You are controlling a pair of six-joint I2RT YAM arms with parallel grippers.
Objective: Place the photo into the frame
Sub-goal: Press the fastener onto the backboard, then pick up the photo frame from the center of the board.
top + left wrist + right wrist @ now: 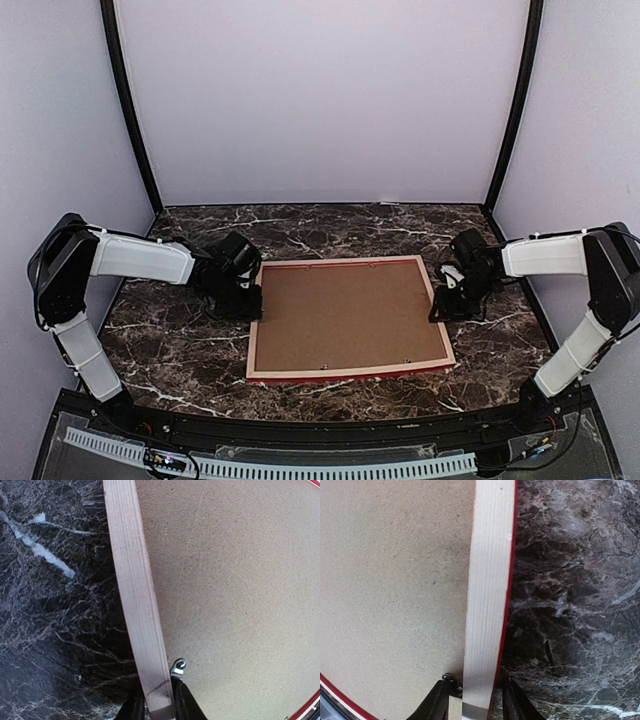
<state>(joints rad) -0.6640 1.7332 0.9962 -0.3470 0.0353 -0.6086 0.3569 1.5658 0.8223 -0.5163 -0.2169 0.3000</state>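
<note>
Frame face-down on the worktop, one tool on each side rail

The frame (350, 373) lies flat in the middle of the marble worktop (180, 350), back side up, with the brown backing board (345, 320) filling it. The photo is visible in no view; I judge it may be under the board. The frame lies between the two arms, and both are equally near. Its left and right rails run from near to far. The left tool (159, 707) is closed on the left rail, one finger touching each side, just beside a small metal tab (178, 667). The right tool (472, 705) straddles the right rail with the jaws apart, a little gap on each side, so it does not grip. Any lift should wait until this side closes too.
</note>
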